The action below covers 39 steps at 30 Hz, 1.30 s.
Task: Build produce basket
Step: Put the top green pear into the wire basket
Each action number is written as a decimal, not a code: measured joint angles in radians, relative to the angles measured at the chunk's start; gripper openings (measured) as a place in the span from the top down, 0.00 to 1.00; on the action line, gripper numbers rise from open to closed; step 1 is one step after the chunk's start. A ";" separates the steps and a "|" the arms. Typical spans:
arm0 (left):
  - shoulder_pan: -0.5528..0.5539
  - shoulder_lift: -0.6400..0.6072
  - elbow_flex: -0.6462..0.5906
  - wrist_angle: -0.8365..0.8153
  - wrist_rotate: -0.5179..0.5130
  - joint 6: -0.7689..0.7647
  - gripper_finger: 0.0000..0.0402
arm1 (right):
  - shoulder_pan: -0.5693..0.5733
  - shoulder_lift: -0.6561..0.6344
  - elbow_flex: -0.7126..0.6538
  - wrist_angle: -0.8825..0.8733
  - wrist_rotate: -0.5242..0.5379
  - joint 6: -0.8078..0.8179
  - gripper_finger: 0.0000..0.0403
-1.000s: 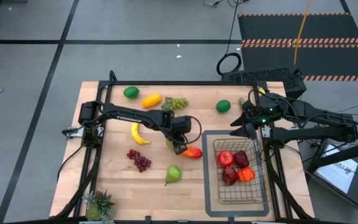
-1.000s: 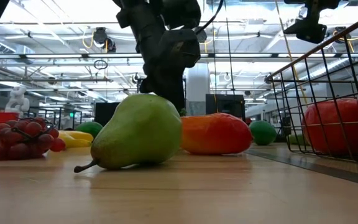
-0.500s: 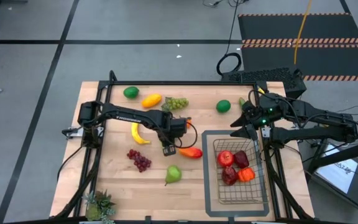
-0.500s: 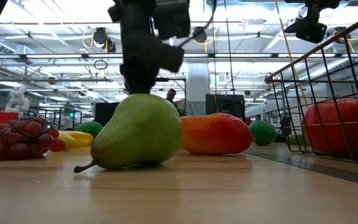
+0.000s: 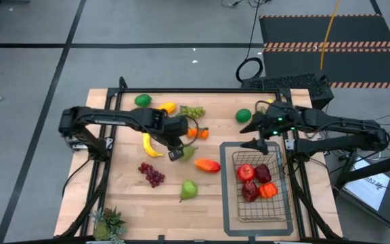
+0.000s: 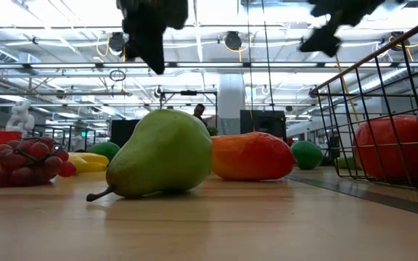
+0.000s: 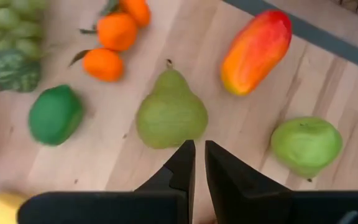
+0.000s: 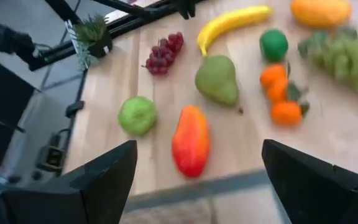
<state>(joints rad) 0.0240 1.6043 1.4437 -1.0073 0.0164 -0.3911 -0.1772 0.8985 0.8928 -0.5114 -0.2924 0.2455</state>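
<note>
Your left claw (image 7: 199,163) hangs pinched nearly shut and empty above the green pear (image 7: 171,114) at the middle of the wooden desk (image 5: 124,200); the right claw (image 8: 197,171) gapes wide, holding nothing, at the upper left corner of the dark wire-mesh basket (image 5: 272,211), lower right. That smooth, light, rigid toy pear looks slippery: straddle its broad belly.

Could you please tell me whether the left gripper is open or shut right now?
Shut and empty: the left gripper shows its fingers nearly touching, above the pear.
</note>
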 joint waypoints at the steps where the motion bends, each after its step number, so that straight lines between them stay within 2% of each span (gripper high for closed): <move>1: -0.004 -0.016 0.000 -0.014 -0.011 -0.020 0.91 | 0.000 0.034 0.000 0.039 0.000 -0.027 0.16; 8: -0.079 -0.124 -0.035 -0.058 -0.059 -0.173 0.91 | 0.000 0.294 0.000 0.430 -0.001 -0.158 0.17; 15: -0.246 -0.315 -0.228 0.019 -0.129 -0.443 0.91 | 0.000 0.563 0.000 0.708 -0.028 -0.245 0.17; 18: -0.310 -0.374 -0.275 0.072 -0.154 -0.508 0.91 | 0.000 0.659 -0.002 0.741 -0.053 -0.276 0.20; 23: -0.368 -0.413 -0.302 0.070 -0.203 -0.550 0.91 | 0.000 0.783 -0.001 0.785 -0.053 -0.388 0.30; 32: -0.375 -0.414 -0.304 0.078 -0.201 -0.534 0.91 | -0.013 0.939 0.000 0.907 -0.023 -0.463 0.49; 39: -0.374 -0.414 -0.304 0.085 -0.200 -0.528 0.91 | -0.012 1.003 0.000 0.953 -0.024 -0.453 0.58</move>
<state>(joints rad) -0.3500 1.1900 1.1400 -0.9218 -0.1837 -0.9188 -0.1890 1.9010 0.8925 0.4412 -0.3164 -0.2070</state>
